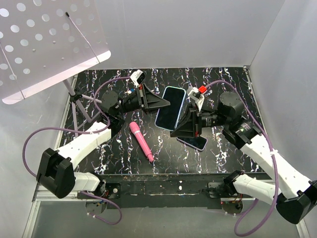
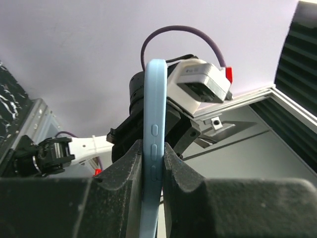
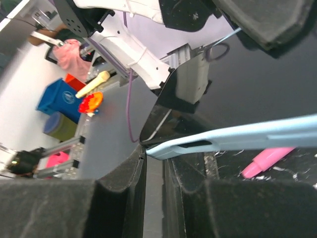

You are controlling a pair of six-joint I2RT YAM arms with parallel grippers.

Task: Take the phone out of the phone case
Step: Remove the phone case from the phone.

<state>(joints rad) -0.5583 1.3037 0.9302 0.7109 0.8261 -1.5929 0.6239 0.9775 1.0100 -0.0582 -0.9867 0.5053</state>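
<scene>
Top external. The left gripper (image 1: pixel 163 103) reaches in from the left and is clamped on the left long edge of a light-blue phone case (image 1: pixel 170 108). The case is held off the black marbled table (image 1: pixel 228 84) with its dark face turned up. The right gripper (image 1: pixel 181 130) is at the case's near right corner. Directly under that gripper a second dark phone with a pale violet rim lies on the table. A pink microphone (image 1: pixel 142 142) lies below the left gripper, apart from both grippers. A white perforated panel (image 1: pixel 44 39) on a stand is behind the left arm.

Left wrist. The left gripper (image 2: pixel 152 148) is clenched on the phone case (image 2: pixel 154 99), with both fingers (image 2: pixel 130 163) pressed to its sides. The case stands on edge between them, its side buttons visible just above the fingertips. Beyond the case is the other arm's white wrist camera (image 2: pixel 198 82).

Right wrist. The fingers of the right gripper (image 3: pixel 154 154) stand close together with only a slit between them. The case corner (image 3: pixel 163 148) sits right at their tips. It cannot be told whether they pinch it. The case's blue edge runs off to the gripper's right. The phone (image 3: pixel 233 94), black and glossy, lies seated along the case's upper side. The pink microphone (image 3: pixel 270 158) is on the table beneath the case.
</scene>
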